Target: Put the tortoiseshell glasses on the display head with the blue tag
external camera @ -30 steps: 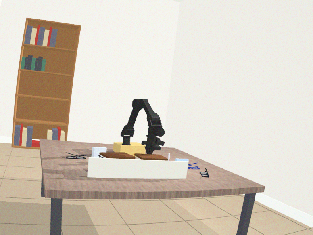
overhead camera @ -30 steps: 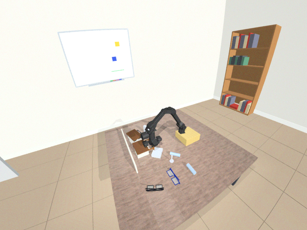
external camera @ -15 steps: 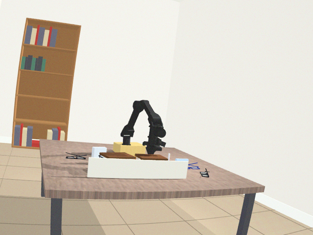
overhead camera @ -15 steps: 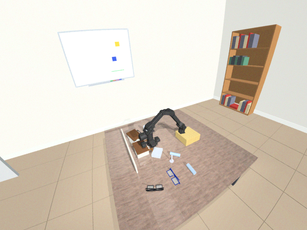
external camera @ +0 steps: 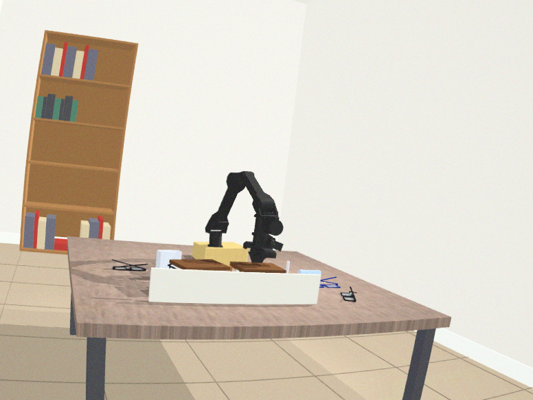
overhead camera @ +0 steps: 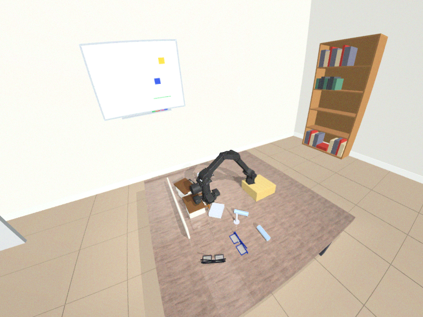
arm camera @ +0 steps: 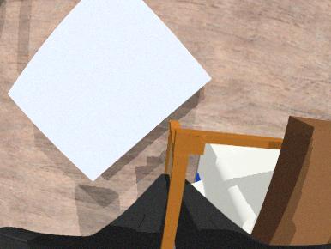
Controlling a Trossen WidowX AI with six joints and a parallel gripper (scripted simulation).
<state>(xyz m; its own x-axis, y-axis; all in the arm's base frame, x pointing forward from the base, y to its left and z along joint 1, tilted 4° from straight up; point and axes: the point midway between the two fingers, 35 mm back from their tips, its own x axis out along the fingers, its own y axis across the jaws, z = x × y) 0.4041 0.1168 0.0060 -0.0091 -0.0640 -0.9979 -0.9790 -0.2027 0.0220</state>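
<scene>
My gripper [arm camera: 170,182] [external camera: 257,260] is shut on the tortoiseshell glasses [arm camera: 214,137], which look orange in the wrist view. One long bar runs between the fingers; another reaches right across the white face of the near display head [arm camera: 240,169] [overhead camera: 197,212] [external camera: 258,267]. Its far end is hidden behind that head's brown top. A small blue tag [arm camera: 197,177] shows at the face's left edge. The gripper is low beside this head. Whether the bridge touches the nose cannot be told. The other head [overhead camera: 183,185] [external camera: 200,264] stands behind, also brown-topped.
A pale block [overhead camera: 216,210] [arm camera: 107,86] stands close to the near head. A white panel [overhead camera: 178,208] [external camera: 232,286] runs beside both heads. Blue glasses [overhead camera: 240,241], black glasses [overhead camera: 213,261], a pale cylinder on a stand [overhead camera: 241,212] and a loose cylinder [overhead camera: 263,232] are farther off.
</scene>
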